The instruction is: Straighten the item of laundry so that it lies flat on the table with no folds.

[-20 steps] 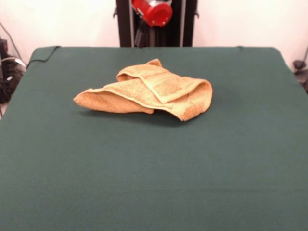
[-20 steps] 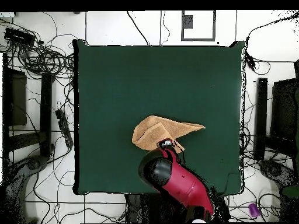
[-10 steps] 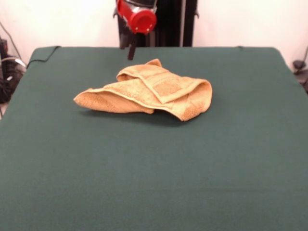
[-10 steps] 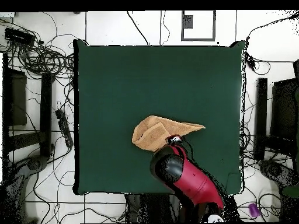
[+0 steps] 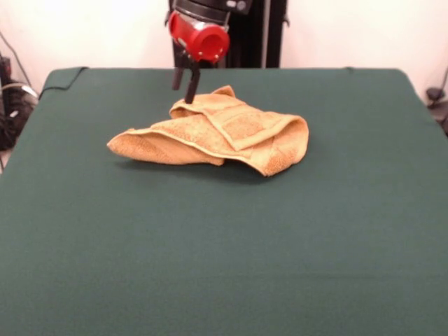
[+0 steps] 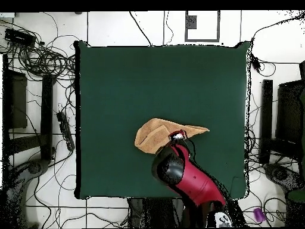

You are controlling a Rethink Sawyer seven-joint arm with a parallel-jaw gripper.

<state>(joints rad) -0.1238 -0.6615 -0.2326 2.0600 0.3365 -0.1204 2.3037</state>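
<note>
White wall [image 5: 105,31] behind; pale tiled floor [image 6: 113,27] strewn with black cables [image 6: 36,56]

One towel [image 5: 217,134], one table [image 5: 224,245]

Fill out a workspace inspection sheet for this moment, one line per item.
Surface: table covered in dark green cloth; one far corner of the cloth looks turned up.
Job's things: towel, orange-tan, crumpled with several folds over itself, not flat.
Clutter: nothing seen on the table.
Grippers: gripper with two dark fingers apart, hanging over the towel's far edge; contact cannot be told.
Cables: many loose cables on the floor around the table in the overhead view.
Surroundings: white tiled floor, dark equipment beside the table, pale wall behind.
</note>
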